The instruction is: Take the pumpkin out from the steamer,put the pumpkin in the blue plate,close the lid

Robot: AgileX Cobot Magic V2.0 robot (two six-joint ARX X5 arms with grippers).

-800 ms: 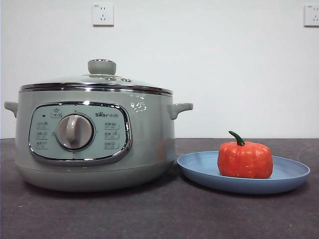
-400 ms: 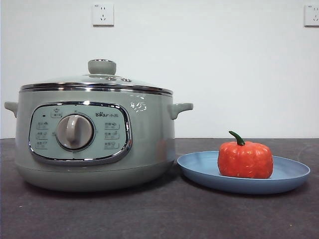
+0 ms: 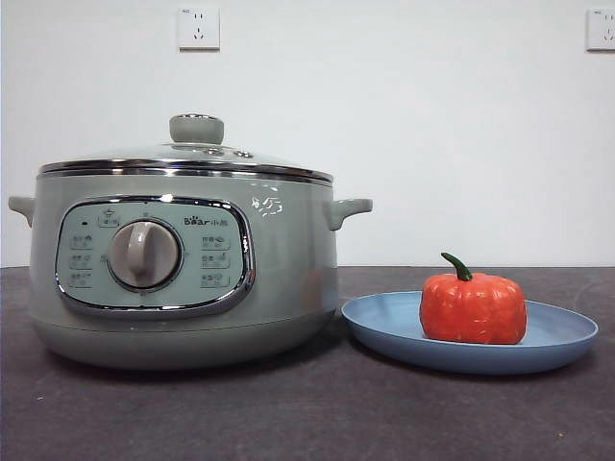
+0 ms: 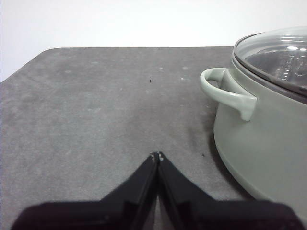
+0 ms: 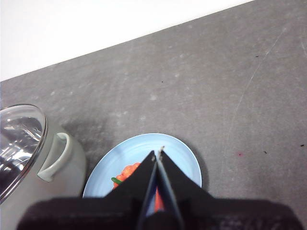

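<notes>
Both claws, left (image 4: 157,155) and right (image 5: 158,152), sat pinched closed, empty; no object had moved; pumpkin (image 3: 472,305) on plate (image 3: 384,322), lid (image 3: 187,158) on steamer (image 3: 288,259); task looked finished.

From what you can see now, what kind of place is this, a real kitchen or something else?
Probably a test bench, not a real kitchen: a bare white wall with sockets, a plain dark table, and only a cooker and a toy pumpkin on a plate.
</notes>
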